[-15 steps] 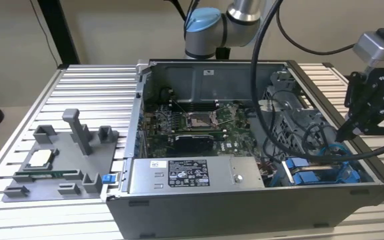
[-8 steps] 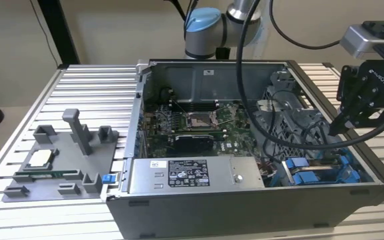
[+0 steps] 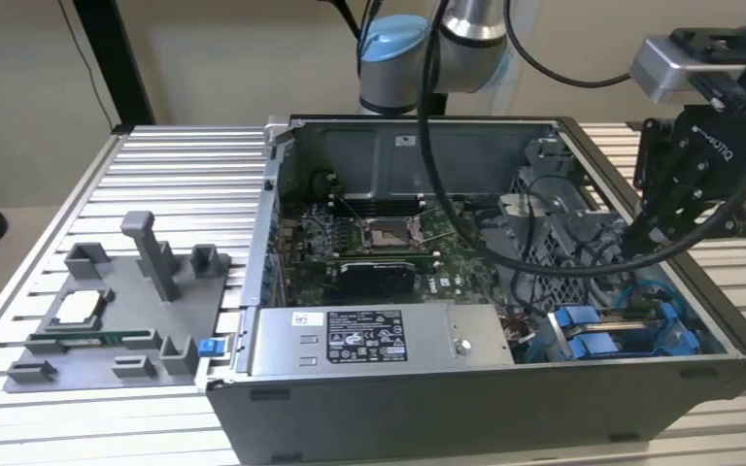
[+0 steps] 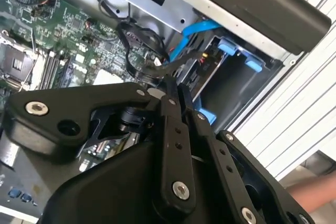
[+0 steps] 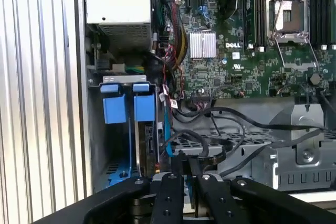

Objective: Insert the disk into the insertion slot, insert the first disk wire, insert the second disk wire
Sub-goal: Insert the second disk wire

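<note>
I've got the pincer (image 5: 190, 174) down inside the open computer case (image 3: 477, 408), fingers pinched nearly together on a black cable (image 5: 181, 153) — off to the side of the insertion slot (image 5: 128, 129) with its blue rails, at the case's front corner beside the power-supply box (image 3: 354, 342). Can't make out the disk itself.

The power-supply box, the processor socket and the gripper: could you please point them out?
power-supply box (image 3: 347, 335), exterior view, on its white label.
processor socket (image 5: 287, 17), first wrist view, on its metal frame.
gripper (image 5: 190, 167), first wrist view, between its fingertips.
</note>
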`<state>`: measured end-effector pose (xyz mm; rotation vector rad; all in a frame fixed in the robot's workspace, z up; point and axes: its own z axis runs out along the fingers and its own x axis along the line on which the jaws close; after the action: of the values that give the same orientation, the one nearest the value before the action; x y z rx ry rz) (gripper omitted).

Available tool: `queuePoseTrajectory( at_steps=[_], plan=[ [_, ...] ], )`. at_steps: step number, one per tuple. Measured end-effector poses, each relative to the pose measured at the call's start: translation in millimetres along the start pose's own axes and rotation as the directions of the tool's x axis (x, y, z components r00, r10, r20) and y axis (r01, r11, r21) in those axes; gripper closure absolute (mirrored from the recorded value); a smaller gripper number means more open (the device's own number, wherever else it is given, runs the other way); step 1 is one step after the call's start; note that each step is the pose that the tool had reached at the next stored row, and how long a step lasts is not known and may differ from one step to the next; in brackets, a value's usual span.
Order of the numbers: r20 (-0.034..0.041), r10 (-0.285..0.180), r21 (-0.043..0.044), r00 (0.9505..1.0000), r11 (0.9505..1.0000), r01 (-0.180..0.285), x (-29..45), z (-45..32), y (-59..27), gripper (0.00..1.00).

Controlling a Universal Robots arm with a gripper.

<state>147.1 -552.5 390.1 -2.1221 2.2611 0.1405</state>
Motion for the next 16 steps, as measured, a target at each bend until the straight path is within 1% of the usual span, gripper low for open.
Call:
queuePoseTrajectory(
  at_steps=[1, 3, 4, 9, 12, 13, 14, 15, 16],
  plan=[
    [0.0003, 0.000, 0.0033, 1.0000, 1.0000, 0.000, 0.2, 0.1, 3.7, 1.00],
    [0.0000, -0.001, 0.0126, 1.0000, 0.9999, 0.001, 0.7, 0.4, 11.1, 1.00],
    [-0.0003, -0.002, 0.0205, 1.0000, 0.9998, 0.002, 0.9, 0.6, 14.1, 1.00],
    [0.0014, -0.006, 0.0713, 1.0000, 0.9974, 0.006, 2.6, 2.6, 26.8, 1.00],
    [0.0024, -0.009, 0.0988, 1.0000, 0.9951, 0.009, 4.1, 3.9, 33.3, 1.00],
    [0.0030, -0.010, 0.1062, 0.9999, 0.9943, 0.009, 4.5, 4.5, 34.8, 1.00],
    [0.0032, -0.010, 0.1121, 0.9999, 0.9936, 0.010, 4.8, 5.1, 35.7, 1.00],
    [0.0032, -0.011, 0.1158, 0.9999, 0.9932, 0.010, 4.9, 5.5, 36.1, 1.00],
    [0.0032, -0.011, 0.1171, 0.9999, 0.9931, 0.010, 4.9, 5.5, 36.1, 1.00]
  ],
)
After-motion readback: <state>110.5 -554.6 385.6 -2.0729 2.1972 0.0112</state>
